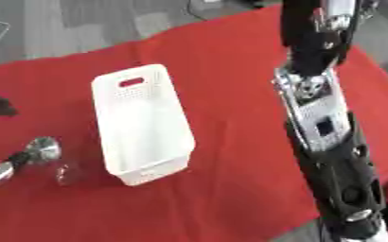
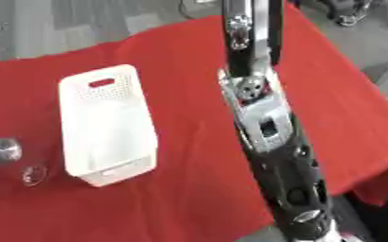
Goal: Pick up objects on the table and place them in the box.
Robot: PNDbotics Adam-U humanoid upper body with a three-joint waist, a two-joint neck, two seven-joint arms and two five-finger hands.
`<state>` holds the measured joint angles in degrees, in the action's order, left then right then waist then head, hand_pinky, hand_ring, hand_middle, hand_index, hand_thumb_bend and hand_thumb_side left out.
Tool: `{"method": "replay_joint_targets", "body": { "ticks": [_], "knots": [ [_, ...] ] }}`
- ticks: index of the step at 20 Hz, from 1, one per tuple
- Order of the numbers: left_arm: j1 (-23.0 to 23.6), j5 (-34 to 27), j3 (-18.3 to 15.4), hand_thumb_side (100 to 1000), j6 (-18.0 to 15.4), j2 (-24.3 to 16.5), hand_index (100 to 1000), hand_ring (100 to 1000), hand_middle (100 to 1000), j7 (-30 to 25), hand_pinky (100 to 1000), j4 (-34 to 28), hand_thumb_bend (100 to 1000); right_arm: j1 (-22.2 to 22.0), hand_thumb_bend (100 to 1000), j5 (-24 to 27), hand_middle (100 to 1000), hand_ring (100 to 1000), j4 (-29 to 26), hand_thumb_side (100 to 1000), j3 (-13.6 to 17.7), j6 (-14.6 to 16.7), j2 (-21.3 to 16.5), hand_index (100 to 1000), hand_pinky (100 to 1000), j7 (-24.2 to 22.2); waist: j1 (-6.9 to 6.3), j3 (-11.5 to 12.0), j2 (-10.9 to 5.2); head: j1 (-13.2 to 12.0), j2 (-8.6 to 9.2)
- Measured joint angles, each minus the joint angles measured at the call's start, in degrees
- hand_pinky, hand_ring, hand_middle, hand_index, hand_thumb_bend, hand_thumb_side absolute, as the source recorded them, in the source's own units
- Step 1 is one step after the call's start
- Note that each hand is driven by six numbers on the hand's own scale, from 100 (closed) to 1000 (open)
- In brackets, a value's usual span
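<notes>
Fingers of neither hand show in full, so I cannot tell their state; the next grasp should probably suit the small clear thing (image 2: pixel 33 175) near the white box (image 1: pixel 152 172), then clear its rim.

White perforated box (image 1: pixel 141 124) on red cloth (image 1: pixel 230 94), silver round object (image 1: pixel 41 149) left of box, black-and-silver right arm (image 1: pixel 326 137) along right side, hand partly seen

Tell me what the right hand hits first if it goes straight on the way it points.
Probably nothing. The right hand points toward the table's far edge, well right of the white basket. Only bare red cloth lies ahead, then floor. Its height above the cloth is unclear.
</notes>
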<state>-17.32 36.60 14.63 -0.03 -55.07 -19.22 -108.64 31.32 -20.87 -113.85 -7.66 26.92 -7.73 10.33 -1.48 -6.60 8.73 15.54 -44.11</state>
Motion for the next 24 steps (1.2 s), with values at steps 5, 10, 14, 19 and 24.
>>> {"method": "replay_joint_targets", "body": {
  "ticks": [5,10,14,19,24],
  "knots": [
    [-0.01,-0.15,0.0,864,-0.02,-0.03,916,818,885,0.01,800,0.01,300,0.0,100,0.0,534,453,0.0,1000,0.0,0.0,0.0,640,333,0.0,0.0,0.01,0.0,-0.27,0.0],
    [-0.11,-0.39,0.0,864,-0.02,-0.05,916,818,885,0.01,801,0.0,300,-0.01,100,0.0,534,453,0.0,1000,0.0,0.01,0.0,640,333,0.0,-0.05,0.01,0.0,-0.43,0.0],
    [-0.32,-0.53,0.0,864,-0.06,-0.05,920,805,881,-0.12,786,-0.01,291,-0.01,100,0.0,534,453,0.0,1000,0.0,0.03,0.0,640,333,0.02,-0.18,-0.02,0.0,-0.45,0.0],
    [-0.6,-3.11,-0.05,869,0.33,-0.05,925,784,876,0.07,764,-0.29,283,-0.01,100,-0.01,534,453,0.0,1000,0.0,0.04,0.0,640,333,0.02,-0.18,-0.04,0.0,-0.45,0.0],
    [-1.15,-6.16,-0.06,879,0.98,-0.05,936,770,875,-0.3,759,-0.37,276,0.0,100,-0.01,534,453,0.0,1000,-0.01,0.05,0.0,640,333,0.01,-0.24,-0.23,0.0,-0.47,0.0]
  ]
}}
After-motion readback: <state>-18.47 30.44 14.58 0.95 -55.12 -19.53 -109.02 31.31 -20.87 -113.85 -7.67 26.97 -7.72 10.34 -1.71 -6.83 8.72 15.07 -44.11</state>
